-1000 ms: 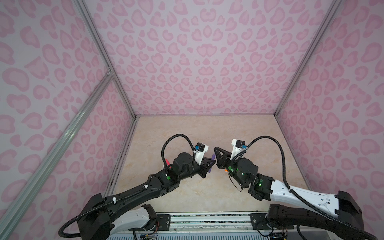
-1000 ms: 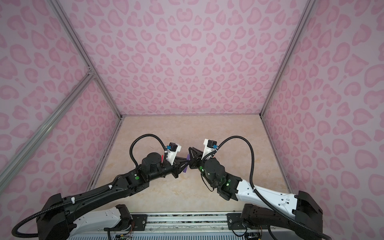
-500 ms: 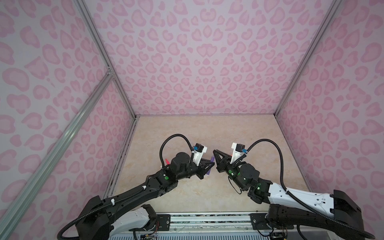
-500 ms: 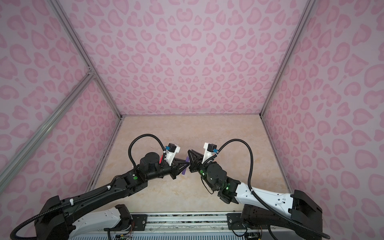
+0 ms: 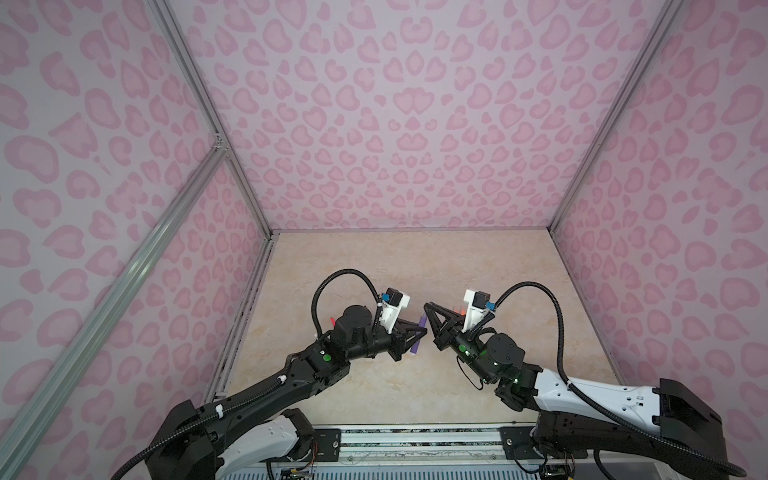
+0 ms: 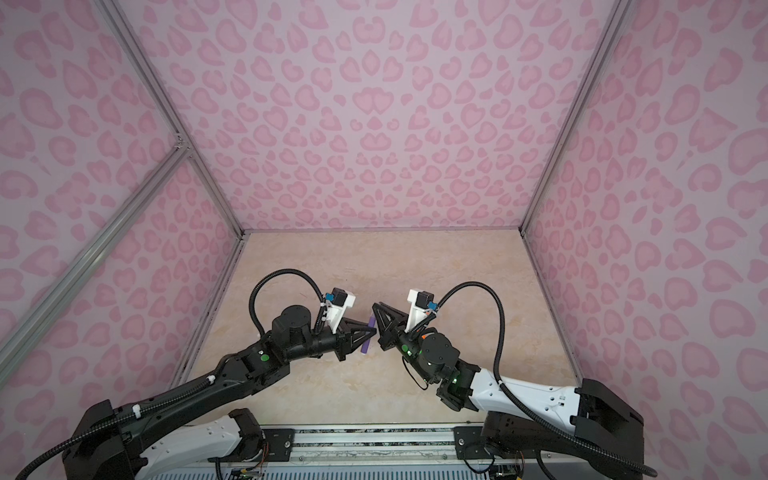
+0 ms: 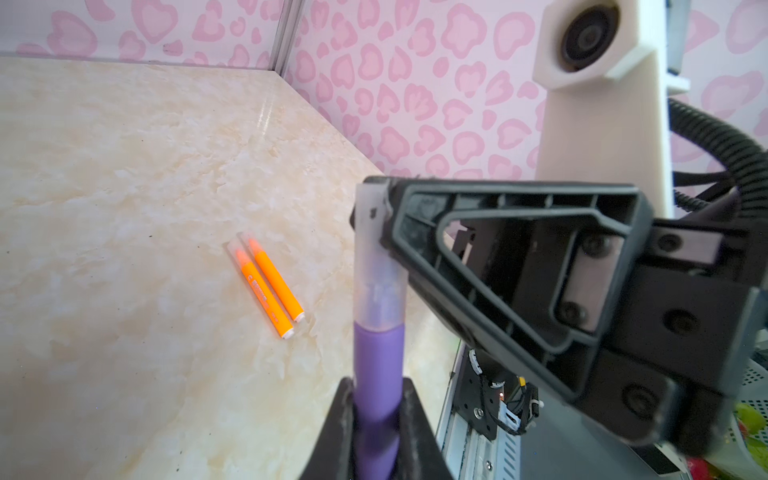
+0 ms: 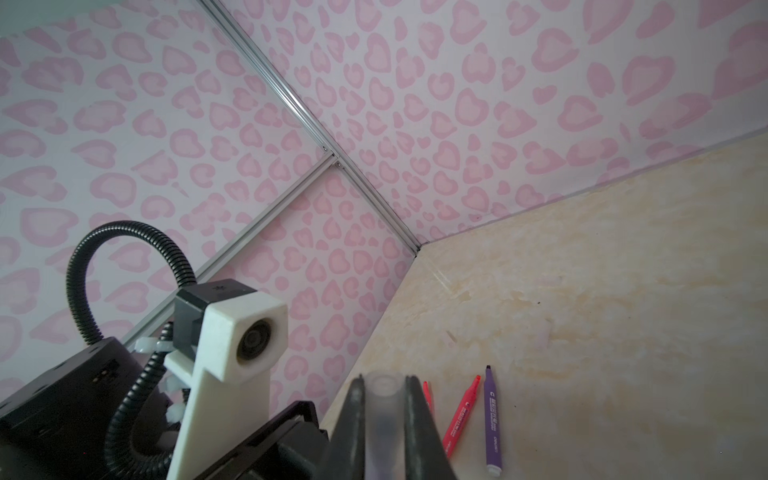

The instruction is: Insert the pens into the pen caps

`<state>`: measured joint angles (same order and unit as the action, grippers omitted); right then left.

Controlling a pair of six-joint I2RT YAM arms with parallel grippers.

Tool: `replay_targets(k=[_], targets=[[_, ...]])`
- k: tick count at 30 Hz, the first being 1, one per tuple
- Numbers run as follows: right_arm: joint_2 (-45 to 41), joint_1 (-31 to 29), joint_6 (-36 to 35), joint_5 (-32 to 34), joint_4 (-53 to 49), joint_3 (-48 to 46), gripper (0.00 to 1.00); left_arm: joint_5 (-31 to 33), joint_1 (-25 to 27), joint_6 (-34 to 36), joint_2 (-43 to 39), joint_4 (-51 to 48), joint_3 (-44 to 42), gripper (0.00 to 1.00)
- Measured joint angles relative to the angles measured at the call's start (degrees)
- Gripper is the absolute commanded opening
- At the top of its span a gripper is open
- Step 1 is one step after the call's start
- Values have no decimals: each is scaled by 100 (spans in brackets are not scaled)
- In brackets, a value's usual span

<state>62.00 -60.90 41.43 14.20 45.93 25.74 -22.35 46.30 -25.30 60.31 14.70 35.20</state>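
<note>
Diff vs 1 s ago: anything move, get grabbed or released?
Small moves only. The right gripper, shut on the clear cap, slid down in both top views and a little left, toward the left gripper. That one, shut on the purple pen, drifted slightly left. Nothing was grabbed or released. Both grips are unchanged, and the cap sits over the pen's tip.

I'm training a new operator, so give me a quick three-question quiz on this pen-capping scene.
1. True or false: the left tool grips a purple pen.
2. The right tool holds: A) a clear cap, B) scissors, C) nothing?
3. How many orange pens lie on the table?
Key: 1 true; 2 A; 3 two.
</note>
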Motion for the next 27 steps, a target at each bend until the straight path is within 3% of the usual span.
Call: replay_targets(k=[18, 21, 23, 24, 27], targets=[[385, -173, 142, -365, 2197, -931, 0, -704, -105, -127, -221, -94, -162, 4], [496, -195, 107, -496, 2433, -946, 0, -595, -120, -205, -271, -46, -170, 4], [518, -291, 92, -1154, 2218, -931, 0, -133, -208, -310, -278, 341, -164, 4], [481, -299, 70, -1322, 1991, -872, 1, 50, -223, -308, -291, 520, -142, 4], [254, -227, 35, -1318, 1355, -579, 35, 210, -166, -273, -293, 640, -74, 4]])
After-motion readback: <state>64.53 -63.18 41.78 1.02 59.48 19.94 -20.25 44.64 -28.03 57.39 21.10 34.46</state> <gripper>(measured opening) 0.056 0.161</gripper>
